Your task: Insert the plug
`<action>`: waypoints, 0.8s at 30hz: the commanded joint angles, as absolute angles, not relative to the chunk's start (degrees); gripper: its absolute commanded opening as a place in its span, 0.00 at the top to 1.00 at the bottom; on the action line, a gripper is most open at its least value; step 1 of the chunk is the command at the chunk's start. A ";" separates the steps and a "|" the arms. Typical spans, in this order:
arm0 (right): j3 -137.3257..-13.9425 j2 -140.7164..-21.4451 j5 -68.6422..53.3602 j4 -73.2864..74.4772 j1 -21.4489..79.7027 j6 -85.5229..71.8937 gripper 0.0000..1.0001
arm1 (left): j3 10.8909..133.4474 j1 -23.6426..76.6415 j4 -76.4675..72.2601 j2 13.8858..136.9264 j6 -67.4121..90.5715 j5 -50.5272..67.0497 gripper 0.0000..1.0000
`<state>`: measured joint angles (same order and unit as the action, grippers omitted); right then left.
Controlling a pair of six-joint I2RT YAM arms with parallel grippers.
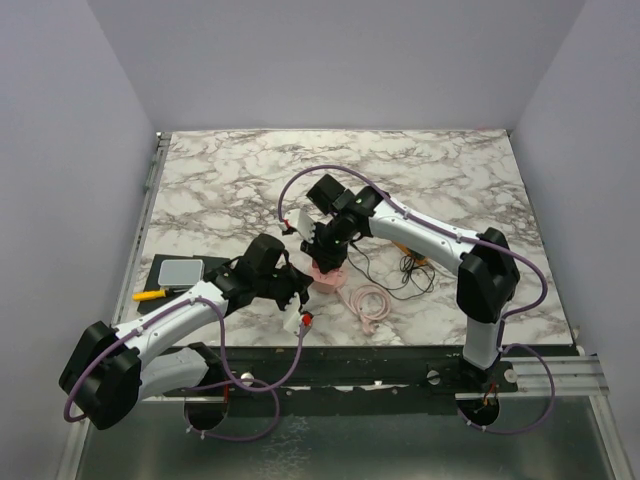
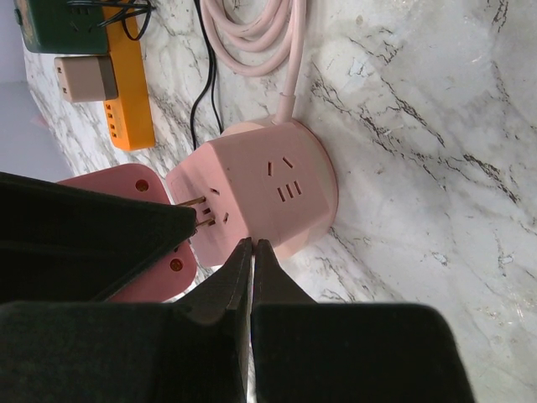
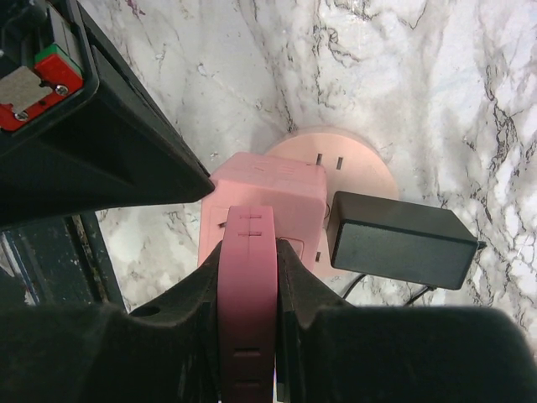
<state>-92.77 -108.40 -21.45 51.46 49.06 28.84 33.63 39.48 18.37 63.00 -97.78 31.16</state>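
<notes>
Top view: pink socket cube (image 1: 328, 282) sits near the surface's (image 1: 450, 180) near edge, centre. Right end effector (image 1: 325, 250) is directly over it.

Left wrist view: left end effector (image 2: 252, 262) is pinched shut and empty beside the cube. Pink plug (image 2: 122, 183) has its brass prongs exposed at a cube face.

Right wrist view: right end effector clamps the plug.

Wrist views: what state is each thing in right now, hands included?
plug: held in the right hand, prongs partly in the socket block, metal showing.
socket block: upright on the table.
black adapter: plugged into the socket block.
pink cord: coiled.
left hand: shut, empty.
right hand: shut on the plug.
</notes>
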 commanded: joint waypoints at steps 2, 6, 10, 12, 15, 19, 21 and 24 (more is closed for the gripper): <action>-90.20 -107.58 -20.99 52.46 49.66 31.06 0.99 | 33.37 40.07 19.33 63.65 -96.93 29.92 1.00; -88.53 -106.85 -22.18 51.15 49.83 33.31 0.99 | 33.42 40.13 19.23 63.61 -96.44 29.72 1.00; -87.98 -106.90 -21.66 51.16 50.09 34.27 0.99 | 33.42 40.17 19.13 63.57 -96.33 29.45 1.00; -88.14 -107.25 -21.44 51.64 50.10 34.21 0.99 | 33.41 40.17 19.03 63.63 -96.25 29.53 1.00; -88.29 -107.74 -21.08 51.76 50.23 33.87 0.99 | 33.49 40.25 18.83 63.73 -95.98 29.53 1.00; -88.42 -108.35 -20.15 52.19 50.53 33.41 0.99 | 33.51 40.42 18.47 63.85 -95.63 29.26 1.00; -88.34 -108.45 -19.96 52.36 50.54 33.25 0.99 | 33.65 40.47 18.39 63.87 -95.55 29.27 1.00; -88.42 -108.67 -19.46 52.64 50.62 32.94 0.99 | 33.61 40.43 18.26 63.97 -95.49 29.27 1.00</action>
